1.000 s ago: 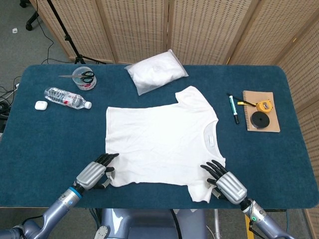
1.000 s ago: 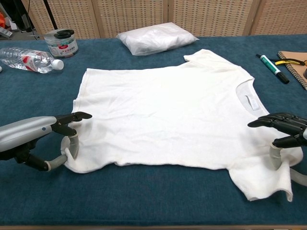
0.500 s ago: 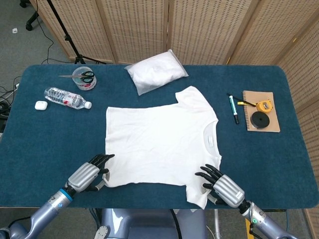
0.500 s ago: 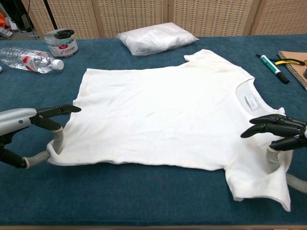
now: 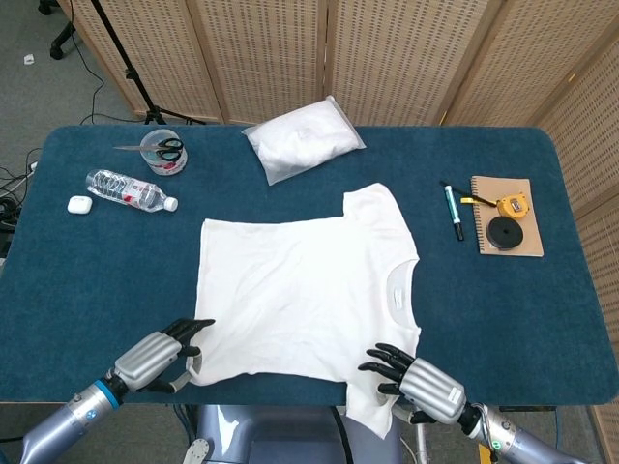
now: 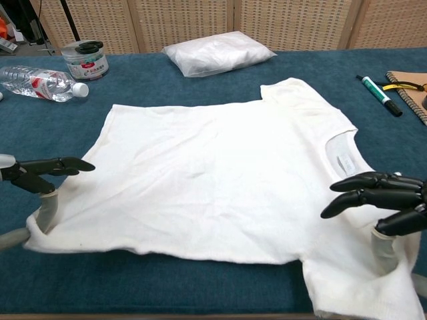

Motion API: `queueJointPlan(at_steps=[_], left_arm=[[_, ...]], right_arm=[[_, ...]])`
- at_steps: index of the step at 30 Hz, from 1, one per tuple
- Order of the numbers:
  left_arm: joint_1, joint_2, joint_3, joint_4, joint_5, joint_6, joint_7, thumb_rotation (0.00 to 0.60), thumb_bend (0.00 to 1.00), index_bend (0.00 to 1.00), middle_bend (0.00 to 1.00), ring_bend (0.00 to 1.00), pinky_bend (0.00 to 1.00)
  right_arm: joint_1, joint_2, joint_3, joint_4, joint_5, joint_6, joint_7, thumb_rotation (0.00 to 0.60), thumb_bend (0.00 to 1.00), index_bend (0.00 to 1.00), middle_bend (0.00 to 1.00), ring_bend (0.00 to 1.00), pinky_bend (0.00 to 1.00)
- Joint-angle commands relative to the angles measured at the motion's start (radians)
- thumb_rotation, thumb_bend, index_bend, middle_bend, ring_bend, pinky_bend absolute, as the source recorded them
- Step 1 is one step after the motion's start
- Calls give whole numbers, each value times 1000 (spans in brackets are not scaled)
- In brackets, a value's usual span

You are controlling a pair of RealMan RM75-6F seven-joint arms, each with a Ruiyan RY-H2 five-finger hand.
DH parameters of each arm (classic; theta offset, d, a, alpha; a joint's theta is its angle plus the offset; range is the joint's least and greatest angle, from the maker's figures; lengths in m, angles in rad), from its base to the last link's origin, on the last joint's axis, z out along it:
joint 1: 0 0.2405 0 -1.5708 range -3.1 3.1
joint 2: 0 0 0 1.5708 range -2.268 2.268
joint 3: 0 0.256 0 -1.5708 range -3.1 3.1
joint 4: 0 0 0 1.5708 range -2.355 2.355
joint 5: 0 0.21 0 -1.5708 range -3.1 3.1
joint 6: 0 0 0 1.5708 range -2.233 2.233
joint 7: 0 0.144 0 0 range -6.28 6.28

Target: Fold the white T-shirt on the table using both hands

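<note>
Head view: we see the white T-shirt (image 5: pixel 305 290) spread flat on the blue table (image 5: pixel 87 280), its near sleeve hanging over the front edge. The left hand (image 5: pixel 160 354) lies low at the shirt's near hem corner, dark fingers pointing inward across the cloth, and the right hand (image 5: pixel 411 382) sits at the near sleeve, fingers likewise pointing inward. This view shows whole the scissors (image 5: pixel 160 148), the earbud case (image 5: pixel 79 204), the tape measure (image 5: pixel 514 205) and the black disc (image 5: pixel 504 233) on the notebook (image 5: pixel 508 215). Chest view: we see the grips. The left hand (image 6: pixel 37 177) pinches the hem corner between upper fingers and a thumb beneath it, lifting that edge. The right hand (image 6: pixel 387 203) holds the sleeve the same way, fingers above and thumb under the fabric.
</note>
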Motion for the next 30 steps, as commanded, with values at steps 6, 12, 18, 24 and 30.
queueJointPlan(at_steps=[6, 12, 18, 24, 30], left_arm=[[-41, 81, 45, -102, 3, -86, -50, 600, 643, 751, 0, 0, 0], [-49, 118, 55, -138, 12, -99, -40, 600, 643, 751, 0, 0, 0], [-10, 83, -23, -118, -76, -25, 32, 600, 644, 751, 0, 0, 0], [-24, 38, -140, -104, -279, -43, 132, 600, 658, 751, 0, 0, 0], [-80, -16, -258, -69, -531, -88, 271, 600, 672, 751, 0, 0, 0]], right_arm=[[5, 28, -27, -22, -20, -9, 11, 600, 610, 673, 183, 0, 77], [-3, 41, -39, -24, -40, 16, 22, 600, 620, 674, 187, 0, 89], [-10, 45, 16, -36, 34, 31, 52, 600, 620, 679, 196, 0, 92], [18, 60, 114, -68, 152, -1, 93, 600, 620, 682, 198, 0, 93], [87, 69, 246, -112, 310, -121, 99, 600, 620, 684, 198, 0, 93]])
